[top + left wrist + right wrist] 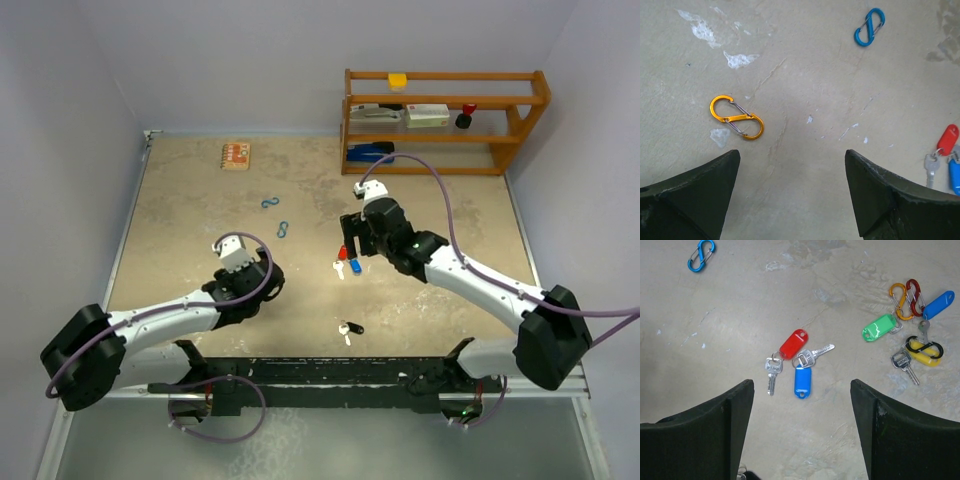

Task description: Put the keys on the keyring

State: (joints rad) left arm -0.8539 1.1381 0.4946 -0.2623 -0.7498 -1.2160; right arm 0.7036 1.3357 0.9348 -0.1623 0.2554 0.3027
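Right tool (pixel 801 390) hangs released, jaws spread wide, straight over the pair we take to be next: a red-tagged key (pixel 793 343) and a blue-tagged key (pixel 802 380), lying touching on the counter (pixel 200 200) right of the middle. We read that stance as a lineup for a pick; nothing is gripped.

To the right in this wrist view lies a bunch: a green-tagged key (pixel 879 327), a second blue tag (pixel 938 304) and a yellow tag (pixel 925 357), mixed with a bunched orange clip (pixel 898 299), a red clip (pixel 914 292) and a black clip (pixel 924 346). We judge these already hooked together, the clips serving as keyring, though we cannot tell whether each loop is truly threaded.

Our left tool (pixel 792 155) is likewise released and empty. It hovers left of the red and blue pair, with a loose orange clip (pixel 736 117) just beyond its left finger and a blue clip (pixel 869 27) farther off. That placing suggests it is there to take a clip. A dark-tagged key (pixel 350 328) lies apart, nearer the arm bases.
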